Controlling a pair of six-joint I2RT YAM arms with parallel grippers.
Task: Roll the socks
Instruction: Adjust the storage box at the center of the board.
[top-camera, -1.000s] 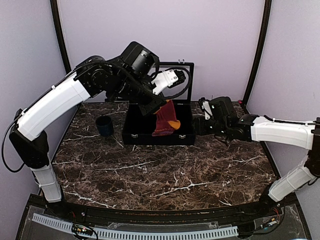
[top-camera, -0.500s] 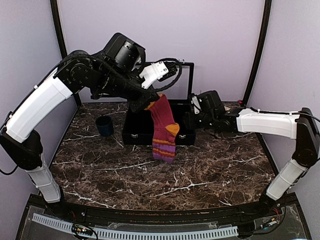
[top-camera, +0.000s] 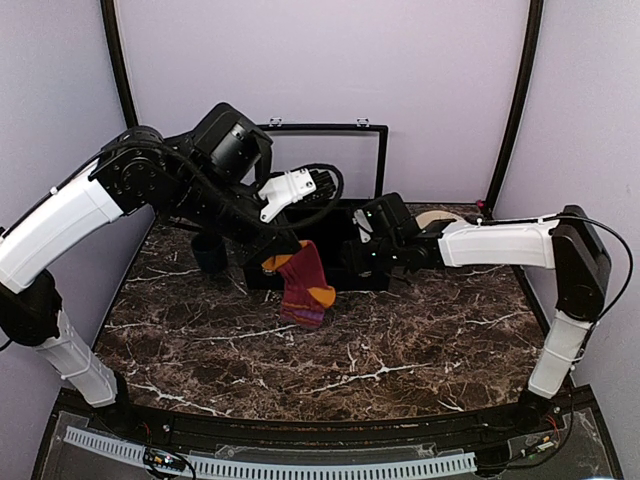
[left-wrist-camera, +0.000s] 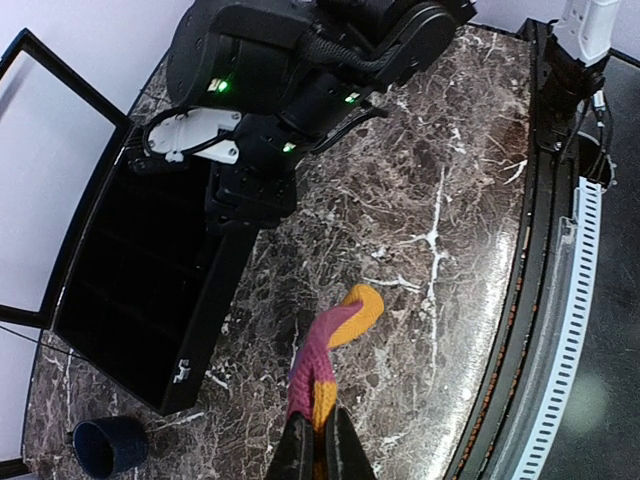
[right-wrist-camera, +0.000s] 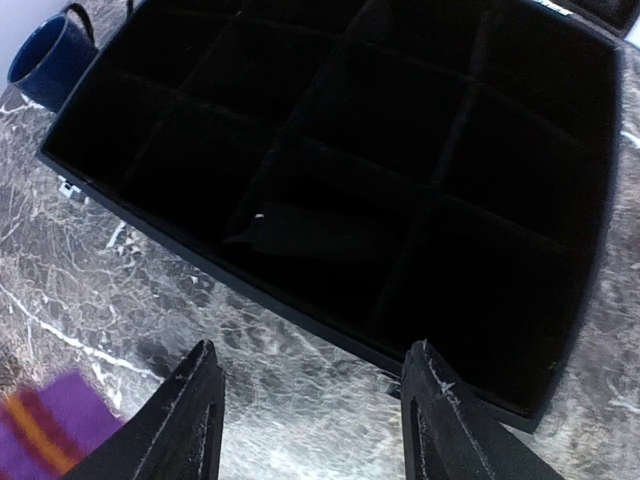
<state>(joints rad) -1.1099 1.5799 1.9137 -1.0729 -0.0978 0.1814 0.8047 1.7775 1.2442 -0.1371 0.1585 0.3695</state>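
My left gripper (top-camera: 278, 262) is shut on the orange end of the maroon-red sock (top-camera: 303, 288). The sock hangs down and its lower end is in the air above the table just in front of the black case (top-camera: 365, 283). In the left wrist view the gripper (left-wrist-camera: 320, 440) pinches the sock (left-wrist-camera: 318, 355), whose orange tip curls away. My right gripper (top-camera: 356, 252) is open and empty over the case's front edge (right-wrist-camera: 250, 288); in its own view it (right-wrist-camera: 312, 348) has wide-apart jaws. A black fabric lump (right-wrist-camera: 305, 232), apparently the black sock, lies in one compartment. A purple-banded sock end (right-wrist-camera: 50, 425) shows at the lower left.
The open case (left-wrist-camera: 130, 270) has several compartments and an upright lid (top-camera: 325, 165) at the back. A dark blue cup (top-camera: 208, 252) stands left of the case; it also shows in the left wrist view (left-wrist-camera: 108, 445) and the right wrist view (right-wrist-camera: 55, 55).
My left gripper has moved down and left with the maroon sock, whose lower end still hangs free above the table. My right gripper has moved left over the case's front.
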